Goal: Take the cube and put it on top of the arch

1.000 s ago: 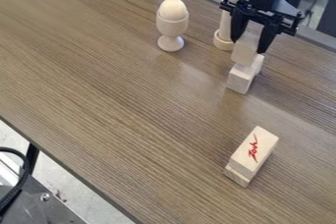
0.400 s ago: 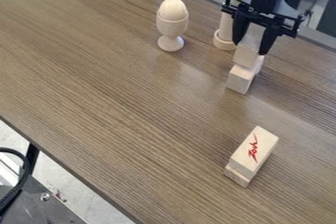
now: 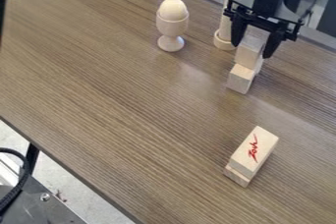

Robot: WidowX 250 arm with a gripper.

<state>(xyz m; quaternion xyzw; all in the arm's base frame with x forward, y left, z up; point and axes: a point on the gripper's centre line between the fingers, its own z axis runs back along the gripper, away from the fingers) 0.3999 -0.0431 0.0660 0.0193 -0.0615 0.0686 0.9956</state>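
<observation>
At the upper right, the black gripper stands open with its fingers on either side of the pale wooden cube. The cube's upper part lies between them, and whether a finger still touches it cannot be told. The cube rests on the pale wooden arch, whose near end shows below it; the arch's far part is largely hidden behind the cube and the gripper's right finger.
An egg cup holding a pale egg stands left of the gripper. A wooden cylinder on a round base is just behind the arch's left side. A block with red writing lies near the lower right of the brown table.
The gripper's fingers have spread apart around the cube, and the gripper has shifted slightly right. The cube has moved slightly right, while the arch has stayed put. A dark strip has appeared at the left edge.
</observation>
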